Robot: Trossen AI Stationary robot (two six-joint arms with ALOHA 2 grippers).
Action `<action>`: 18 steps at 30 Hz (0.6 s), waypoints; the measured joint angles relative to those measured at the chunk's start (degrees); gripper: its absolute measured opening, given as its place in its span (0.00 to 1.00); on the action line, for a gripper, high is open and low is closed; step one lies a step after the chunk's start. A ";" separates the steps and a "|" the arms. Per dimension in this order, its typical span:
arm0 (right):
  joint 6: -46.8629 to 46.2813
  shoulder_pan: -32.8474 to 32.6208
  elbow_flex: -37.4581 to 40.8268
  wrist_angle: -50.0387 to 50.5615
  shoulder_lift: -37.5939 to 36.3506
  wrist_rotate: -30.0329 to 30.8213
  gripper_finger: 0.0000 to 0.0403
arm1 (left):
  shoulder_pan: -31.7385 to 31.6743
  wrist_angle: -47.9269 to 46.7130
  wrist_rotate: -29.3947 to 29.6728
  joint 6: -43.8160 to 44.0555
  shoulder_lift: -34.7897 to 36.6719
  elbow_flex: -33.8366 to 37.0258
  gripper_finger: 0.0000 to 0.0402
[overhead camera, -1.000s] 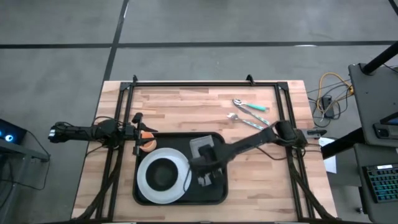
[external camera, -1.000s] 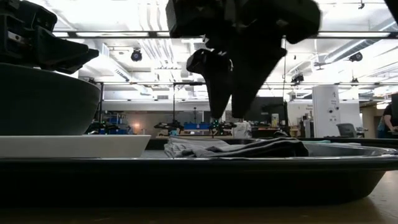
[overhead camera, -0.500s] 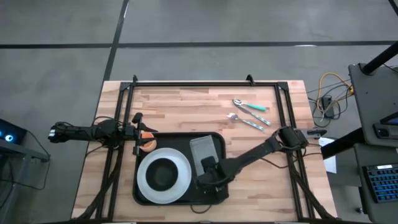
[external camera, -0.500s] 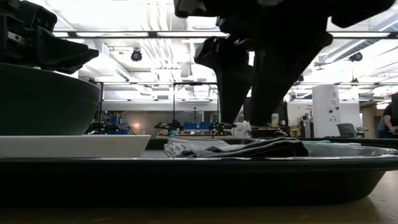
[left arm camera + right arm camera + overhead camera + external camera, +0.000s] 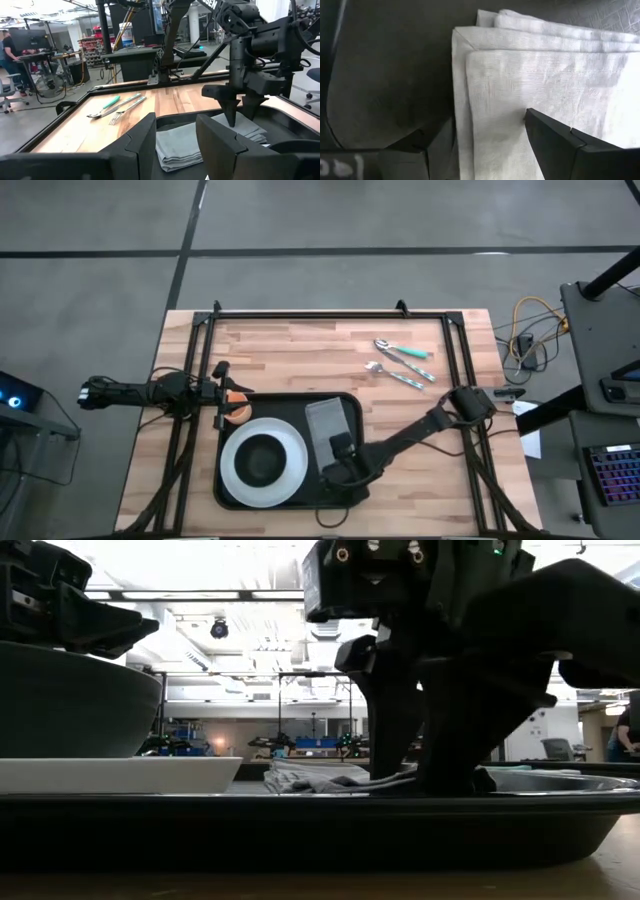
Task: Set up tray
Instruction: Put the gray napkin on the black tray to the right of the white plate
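Observation:
The black tray (image 5: pixel 226 492) lies on the wooden table, its rim (image 5: pixel 300 830) filling the low view. A folded grey cloth (image 5: pixel 326 418) lies flat on the tray's right half. My right gripper (image 5: pixel 340 458) is open and points down at the cloth's near end (image 5: pixel 535 75). One finger stands on the cloth and one beside its edge. A white plate (image 5: pixel 234 476) with a dark bowl (image 5: pixel 262 462) sits on the tray's left half. My left gripper (image 5: pixel 222 395) is open and waits over the tray's far left corner, holding nothing (image 5: pixel 175 135). My right gripper comes from above, pointing down, at the cloth's near end. One fingertip (image 5: pixel 540 125) rests on the cloth's top layer (image 5: pixel 515 105) just inside its folded edge. The other fingertip (image 5: pixel 437 145) stands off the cloth on the tray floor. The cloth lies flat between them.
A fork and a teal-handled spoon (image 5: pixel 402 362) lie on the bare wood toward the table's far right. A small orange thing (image 5: pixel 238 396) sits by my left gripper. A black frame (image 5: pixel 300 313) rims the table. Free wood lies beyond and to the right of the tray.
My right gripper has moved toward the table's near edge along the cloth and come down until its fingertips reach the cloth's near end. The cloth, plate and left arm have stayed where they were.

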State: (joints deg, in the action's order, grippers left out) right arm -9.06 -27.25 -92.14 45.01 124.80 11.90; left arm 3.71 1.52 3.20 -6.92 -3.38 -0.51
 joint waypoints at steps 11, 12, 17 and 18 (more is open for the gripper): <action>-1.51 0.11 0.53 -1.39 -0.07 -5.11 0.32 | 0.02 0.00 0.02 -0.02 0.02 0.00 0.30; -1.51 0.11 0.53 -1.54 -0.07 -5.67 0.27 | 0.02 0.00 0.02 -0.02 0.02 0.00 0.30; -2.21 0.21 0.44 -2.04 -0.05 -7.74 0.05 | 0.00 0.00 0.02 -0.02 0.02 0.00 0.30; -2.97 0.40 0.39 -2.10 -0.05 -8.14 0.04 | 0.01 0.00 0.03 -0.02 0.02 0.00 0.30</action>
State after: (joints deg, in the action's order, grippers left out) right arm -12.03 -26.85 -91.75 42.91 124.75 3.76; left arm 3.72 1.52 3.23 -6.94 -3.36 -0.51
